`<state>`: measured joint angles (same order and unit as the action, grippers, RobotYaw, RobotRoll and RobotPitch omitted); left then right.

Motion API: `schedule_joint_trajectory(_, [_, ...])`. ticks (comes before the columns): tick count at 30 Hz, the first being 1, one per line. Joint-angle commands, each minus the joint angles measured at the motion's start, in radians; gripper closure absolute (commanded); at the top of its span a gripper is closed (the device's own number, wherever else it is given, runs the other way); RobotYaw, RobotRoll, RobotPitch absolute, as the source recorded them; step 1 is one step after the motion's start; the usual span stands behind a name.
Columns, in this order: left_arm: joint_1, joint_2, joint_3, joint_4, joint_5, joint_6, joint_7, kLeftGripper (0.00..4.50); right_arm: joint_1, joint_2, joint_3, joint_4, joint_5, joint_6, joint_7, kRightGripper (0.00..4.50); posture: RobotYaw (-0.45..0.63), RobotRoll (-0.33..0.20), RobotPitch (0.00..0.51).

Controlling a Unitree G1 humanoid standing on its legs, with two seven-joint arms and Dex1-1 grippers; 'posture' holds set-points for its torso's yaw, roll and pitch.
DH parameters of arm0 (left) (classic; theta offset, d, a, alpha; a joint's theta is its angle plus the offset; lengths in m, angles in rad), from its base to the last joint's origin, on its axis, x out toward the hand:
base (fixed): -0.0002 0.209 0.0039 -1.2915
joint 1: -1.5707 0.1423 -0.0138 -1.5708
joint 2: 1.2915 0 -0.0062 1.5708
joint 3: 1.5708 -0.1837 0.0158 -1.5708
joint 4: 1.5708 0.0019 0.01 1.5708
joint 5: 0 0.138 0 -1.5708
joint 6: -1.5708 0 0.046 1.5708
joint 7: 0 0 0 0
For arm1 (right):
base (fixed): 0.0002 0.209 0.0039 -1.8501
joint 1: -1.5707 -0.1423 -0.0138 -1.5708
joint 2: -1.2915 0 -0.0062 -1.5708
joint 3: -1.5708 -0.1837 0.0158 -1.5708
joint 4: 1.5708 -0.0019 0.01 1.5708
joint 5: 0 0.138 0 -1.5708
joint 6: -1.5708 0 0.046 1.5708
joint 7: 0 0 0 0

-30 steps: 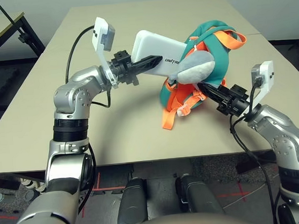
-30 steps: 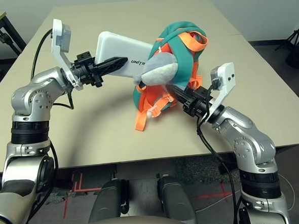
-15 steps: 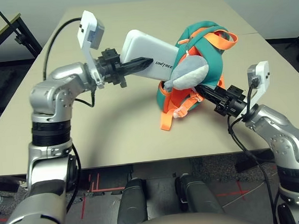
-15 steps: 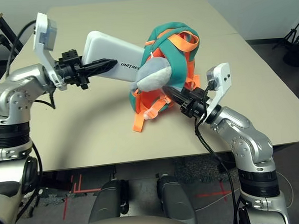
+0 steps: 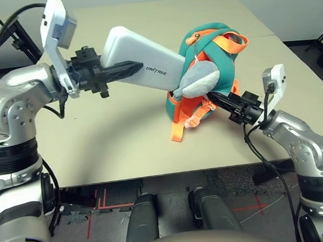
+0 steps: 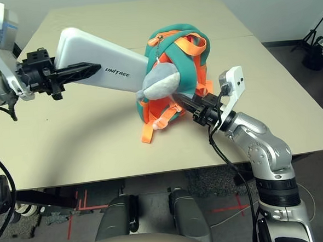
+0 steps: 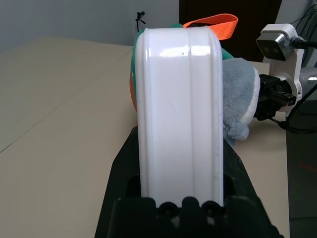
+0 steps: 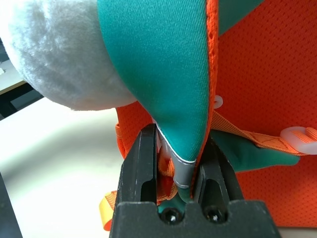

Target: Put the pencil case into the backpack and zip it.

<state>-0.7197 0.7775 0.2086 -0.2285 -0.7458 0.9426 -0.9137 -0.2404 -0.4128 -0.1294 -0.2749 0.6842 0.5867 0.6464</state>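
The white pencil case (image 5: pixel 141 66) with "UNITREE" lettering hangs tilted above the table, its far end meeting the teal and orange backpack (image 5: pixel 215 63). My left gripper (image 5: pixel 133 65) is shut on the case; in the left wrist view the case (image 7: pixel 179 114) stands edge-on between the black fingers (image 7: pixel 124 183). The backpack stands upright at table centre, with its grey plush toy (image 5: pixel 198 77) in front. My right gripper (image 5: pixel 214 98) is shut on a teal flap (image 8: pixel 173 104) of the backpack low on its right side.
Loose orange straps (image 5: pixel 177 132) trail from the backpack onto the beige table (image 5: pixel 113 140). A second table edge (image 5: pixel 266 36) adjoins at the right. A dark stand (image 5: pixel 28 41) rises behind the far left corner.
My left arm has pulled back to the left and risen, drawing the pencil case further out from the backpack. The backpack has shifted slightly left. The right gripper keeps its hold.
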Motion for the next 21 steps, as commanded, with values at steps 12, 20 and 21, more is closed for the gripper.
schedule_joint_trajectory(12, [0.005,0.013,0.106,-0.041,-0.11,0.03,0.092,3.17,-0.007,0.001,0.018,0.0,-0.011,-0.01,0.019,3.81,-0.06,0.0,0.086])
schedule_joint_trajectory(20, [0.043,-0.132,0.122,-0.078,-0.199,0.044,0.241,3.17,-0.009,0.005,0.021,0.004,-0.016,-0.014,0.021,3.82,-0.07,0.0,0.085])
schedule_joint_trajectory(21, [0.053,-0.149,0.119,-0.083,-0.206,0.045,0.257,3.17,-0.008,0.005,0.02,0.004,-0.017,-0.015,0.021,3.82,-0.07,0.0,0.085])
